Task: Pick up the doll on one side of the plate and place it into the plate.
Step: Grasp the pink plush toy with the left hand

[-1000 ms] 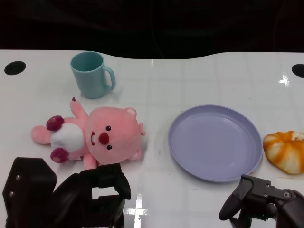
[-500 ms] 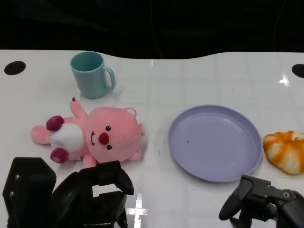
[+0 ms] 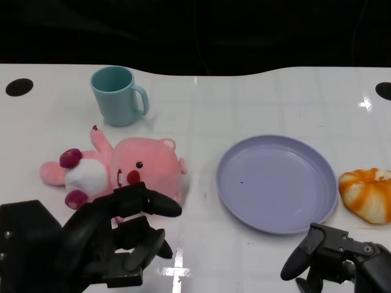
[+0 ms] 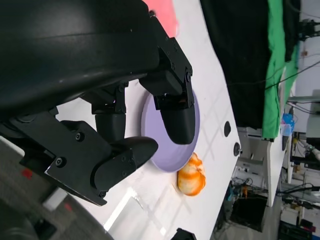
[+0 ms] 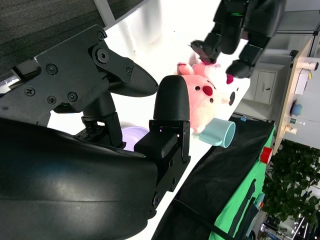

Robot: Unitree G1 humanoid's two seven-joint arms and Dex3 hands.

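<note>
Doll (image 3: 122, 176), pink and plush, lies on its back just ahead of my left hand (image 3: 104, 244), whose fingers are spread and reach over its lower edge without closing on anything; from the head view I cannot tell whether the fingertips touch the plush or hover just above it. My right hand (image 3: 333, 259) hovers off to the other side, holding nothing, its fingers loosely apart, with the purple plate (image 3: 317, 183) just beyond it. The plate lies to the right of my left hand, well apart from the doll. I judge the main risk to be a shallow grab: the toy is soft and rounded, so fingers closing only on the near edge could pinch fur and let it slip, or shove it away across the slick surface. A carry to the plate could also clip the rim and slide it towards the orange bun (image 3: 368, 193) beyond my right hand. A teal mug (image 3: 117, 95) stands farther out past the doll. The table (image 3: 244, 104) is glossy white and throws glare; behind it hangs a dark backdrop, and the wrist views show green cloth and office clutter
</note>
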